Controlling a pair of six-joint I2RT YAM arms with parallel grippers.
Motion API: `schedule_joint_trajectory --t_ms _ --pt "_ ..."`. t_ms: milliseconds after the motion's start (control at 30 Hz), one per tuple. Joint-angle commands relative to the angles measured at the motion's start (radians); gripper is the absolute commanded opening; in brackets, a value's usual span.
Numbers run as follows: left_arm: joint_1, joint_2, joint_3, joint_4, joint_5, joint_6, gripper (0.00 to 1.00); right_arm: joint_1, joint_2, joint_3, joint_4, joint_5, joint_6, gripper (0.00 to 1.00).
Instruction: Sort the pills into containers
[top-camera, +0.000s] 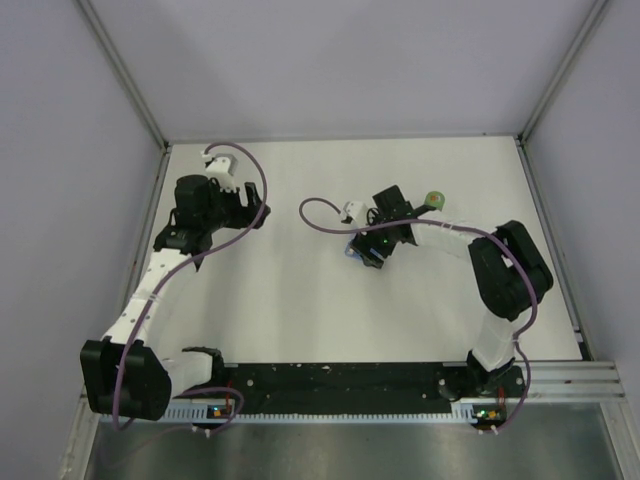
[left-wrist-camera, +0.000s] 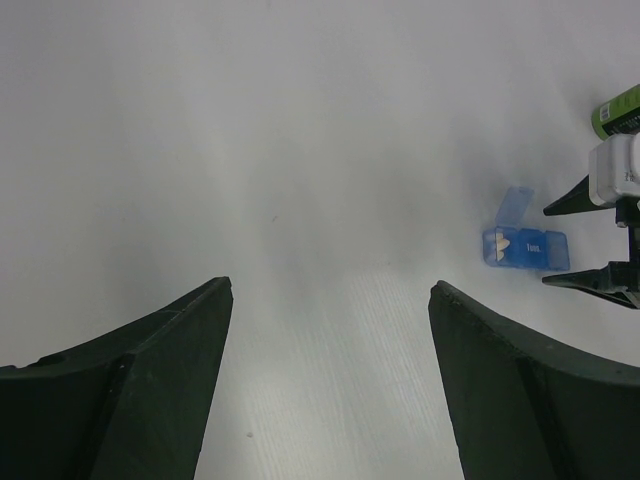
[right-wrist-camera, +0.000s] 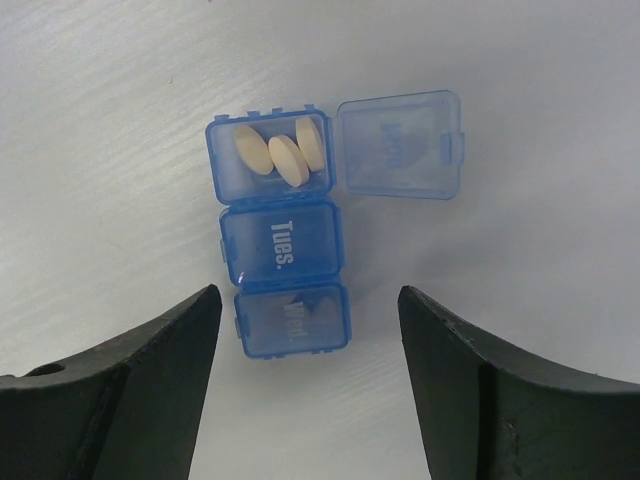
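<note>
The translucent blue pill box (right-wrist-camera: 283, 250) lies on the white table, a row of three compartments. Its far compartment is open, lid (right-wrist-camera: 400, 145) flipped to the right, and holds three beige pills (right-wrist-camera: 285, 155). The "Tues." and "Wed." compartments are shut. My right gripper (right-wrist-camera: 308, 292) is open and empty just above the "Wed." end, a finger on each side, not touching. In the top view the box (top-camera: 358, 254) shows partly under the right gripper (top-camera: 372, 246). My left gripper (top-camera: 255, 212) is open and empty over bare table to the left. The left wrist view shows the box (left-wrist-camera: 525, 247) at its right.
A green container stands just behind the right wrist; it also shows in the left wrist view (left-wrist-camera: 620, 108). Grey walls close the table on the left, back and right. A black rail (top-camera: 340, 378) runs along the near edge.
</note>
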Motion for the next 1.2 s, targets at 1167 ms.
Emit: schedule_joint_trajectory --t_ms 1167 --pt "0.017 0.045 0.009 0.091 0.216 -0.078 0.85 0.026 -0.173 0.105 -0.164 -0.164 -0.011 0.32"
